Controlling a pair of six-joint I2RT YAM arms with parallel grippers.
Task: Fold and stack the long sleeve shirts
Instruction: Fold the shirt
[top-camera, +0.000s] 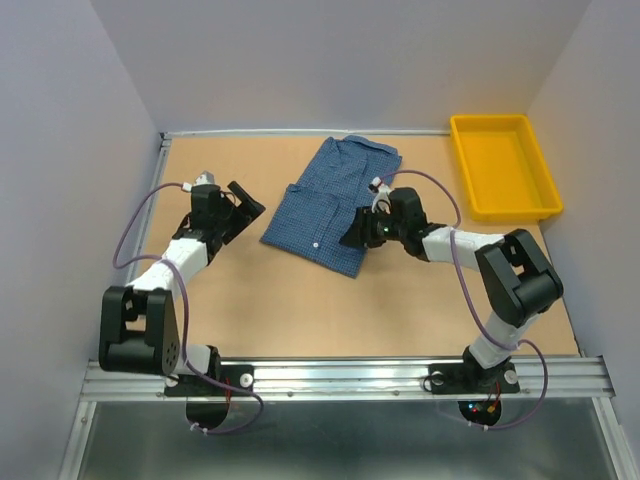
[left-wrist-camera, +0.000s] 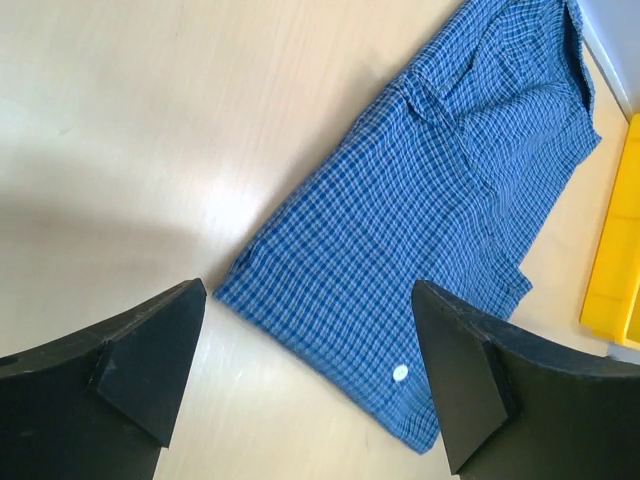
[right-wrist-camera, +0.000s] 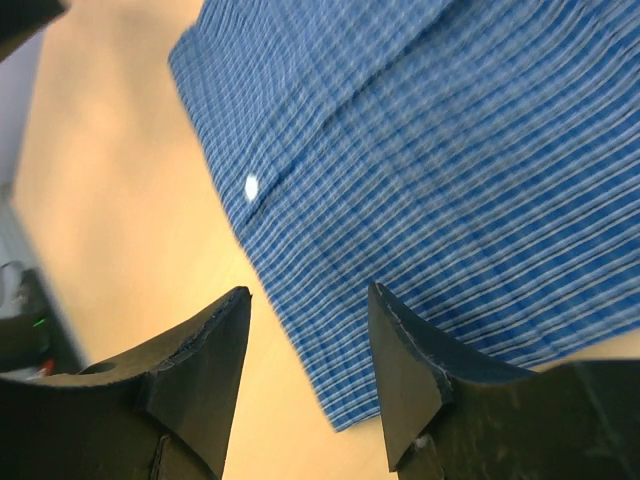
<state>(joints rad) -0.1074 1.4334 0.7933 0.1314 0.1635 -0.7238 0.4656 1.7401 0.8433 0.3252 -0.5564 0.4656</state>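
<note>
Garment: one blue fine-check button-up long sleeve shirt (top-camera: 335, 200), folded into a compact oblong and lying flat and slantwise on the far middle of the tan wooden table (top-camera: 300, 300), collar end toward the back wall, no sleeve trailing loose. A small white button (top-camera: 316, 243) shows near its front left edge. Only this one shirt is visible, so judged from the fold it looks close to finished, with no second piece in view to stack on. Right gripper (top-camera: 352, 234): over the shirt's near right corner, jaws spread apart and holding nothing; the right wrist view shows the checked cloth and its hem running between and beneath the two black fingers (right-wrist-camera: 215, 350), a stance that suits either pressing the edge flat or pinching it for a last tuck. Whether the tips touch the cloth cannot be told. Left gripper (top-camera: 248, 203): just beside the shirt's left edge and over bare table, jaws likewise wide and empty, aimed at the near left corner, probably so both arms can work opposite sides of the same fold. Yellow plastic rectangular tray (top-camera: 490, 118): at the far right corner, well apart from the shirt.
</note>
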